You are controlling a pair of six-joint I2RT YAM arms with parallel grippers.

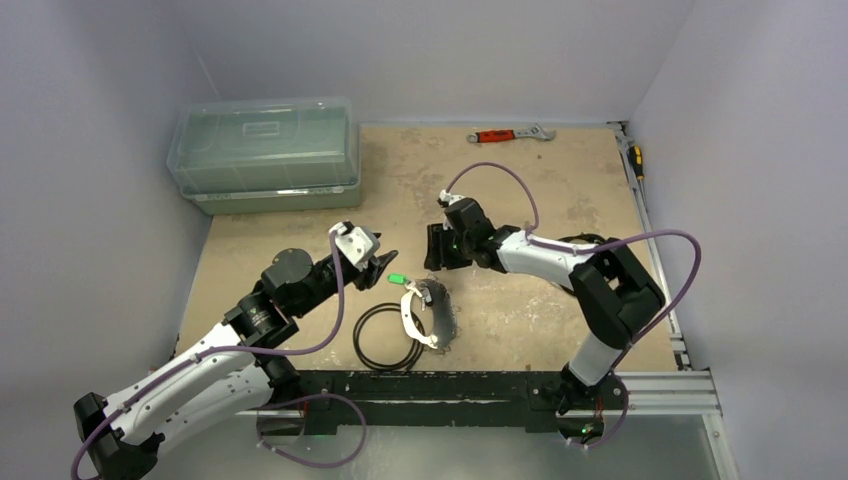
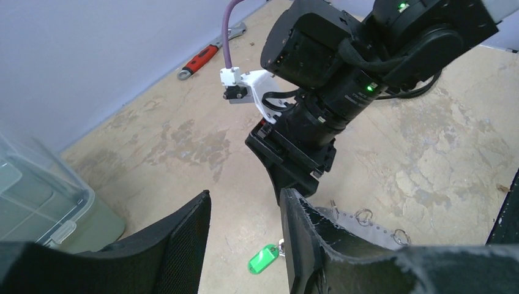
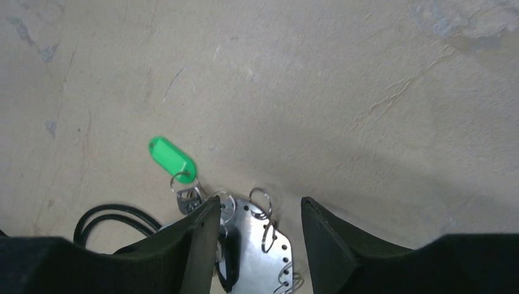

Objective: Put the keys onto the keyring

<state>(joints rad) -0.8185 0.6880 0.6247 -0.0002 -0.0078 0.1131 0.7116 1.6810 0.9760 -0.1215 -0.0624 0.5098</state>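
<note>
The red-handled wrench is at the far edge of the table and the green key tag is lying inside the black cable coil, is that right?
Not quite. The green key tag is outside the black cable coil, lying just beyond its far side, as the top external view shows. The red-handled wrench is at the far edge of the table.

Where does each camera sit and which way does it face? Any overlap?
Top external: above and behind the bases, looking down on the table; left arm and right arm show.
Left wrist: on the left arm, facing the right arm's wrist; left fingers at bottom.
Right wrist: aimed down at the green key tag and ringed metal plate; right fingers at bottom.
Shared: tag in all three.
</note>
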